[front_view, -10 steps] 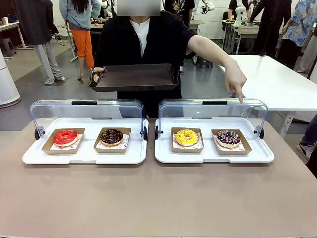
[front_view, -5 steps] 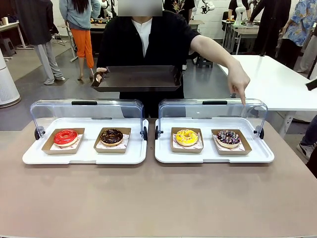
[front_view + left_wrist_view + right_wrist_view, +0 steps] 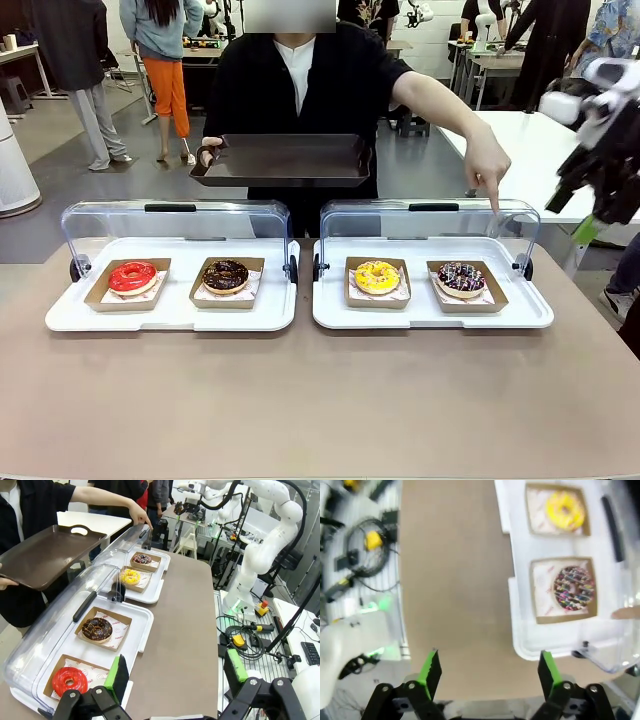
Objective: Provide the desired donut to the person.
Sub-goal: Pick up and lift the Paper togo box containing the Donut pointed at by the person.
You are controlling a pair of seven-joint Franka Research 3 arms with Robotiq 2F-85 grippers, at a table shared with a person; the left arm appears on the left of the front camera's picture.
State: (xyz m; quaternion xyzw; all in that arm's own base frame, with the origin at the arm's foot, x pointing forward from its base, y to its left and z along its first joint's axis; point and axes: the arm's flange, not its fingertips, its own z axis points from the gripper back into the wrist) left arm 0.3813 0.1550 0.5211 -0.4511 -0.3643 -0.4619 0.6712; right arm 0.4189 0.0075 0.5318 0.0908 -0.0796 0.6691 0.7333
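The person (image 3: 300, 80) stands at the far side, holding a dark tray (image 3: 285, 160) in one hand. The other hand (image 3: 487, 165) points down at the chocolate donut with coloured sprinkles (image 3: 461, 277), rightmost of several donuts in cardboard trays. That donut (image 3: 574, 588) lies ahead and to the left of my right gripper (image 3: 489, 670), which is open, empty and high above the table. In the front view the right gripper (image 3: 592, 210) hangs at the right edge. My left gripper (image 3: 176, 672) is open and empty, above the table's left end near the red donut (image 3: 70, 680).
Two white serving trays (image 3: 170, 318) (image 3: 430, 318) with raised clear lids (image 3: 175, 222) (image 3: 430, 220) hold a red donut (image 3: 132, 276), a chocolate donut (image 3: 225, 274) and a yellow donut (image 3: 377, 276). The brown tabletop (image 3: 320, 400) in front is bare. Other people and tables stand behind.
My right arm has come into the front view from the right edge. The person has shifted the dark tray slightly to the right and keeps pointing at the sprinkled donut.
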